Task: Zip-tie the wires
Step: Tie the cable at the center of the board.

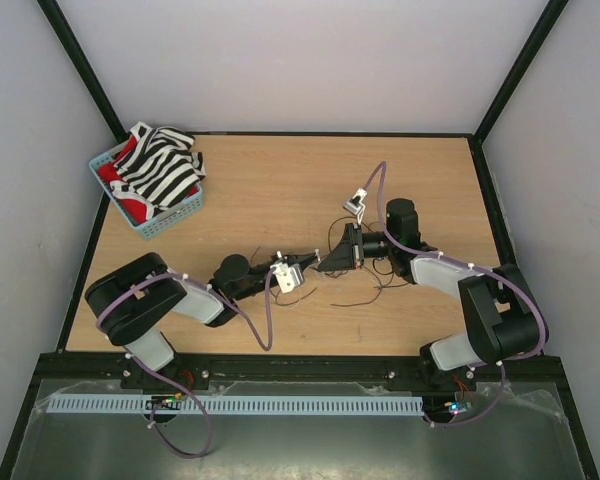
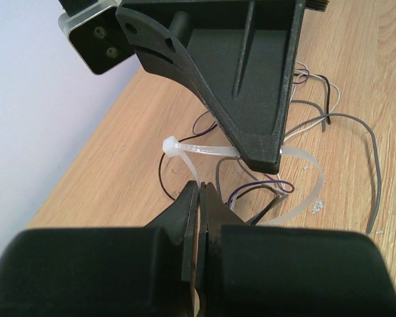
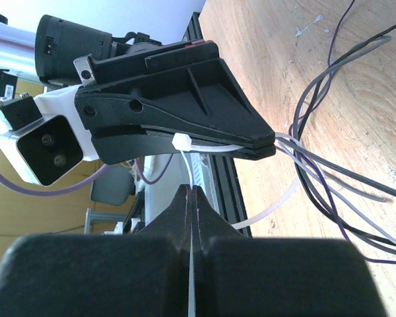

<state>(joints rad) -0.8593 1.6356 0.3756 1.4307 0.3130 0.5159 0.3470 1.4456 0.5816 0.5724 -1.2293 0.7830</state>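
Nearest, at the left wrist: left claw (image 2: 199, 193) pinched shut on a thin pale strip of the zip tie (image 2: 170, 145), just below its head. Opposite, tip to tip: right claw (image 3: 191, 197), likewise clamped shut on a strip of the same tie. Cannot tell which claw has the free tail and which the band beside the head.

Beyond the tips: wires (image 3: 303, 165) fanned loose over the counter (image 1: 280, 190), gathered only where crossing the band. Loop wide, not yet drawn tight. Unclear whether every strand runs inside it.

Far left corner: basket (image 1: 175, 228) of striped cloth (image 1: 160, 170), well apart from the work.

Judged risks:
- Slip of the slick strip out of a fingertip pinch under pull.
- Stray strands left outside, or sprung out of the slack loop, while cinching.
- Tips knocking together, being so close.
- Whole bundle dragged rather than tightened, with nothing pinning the wires down.
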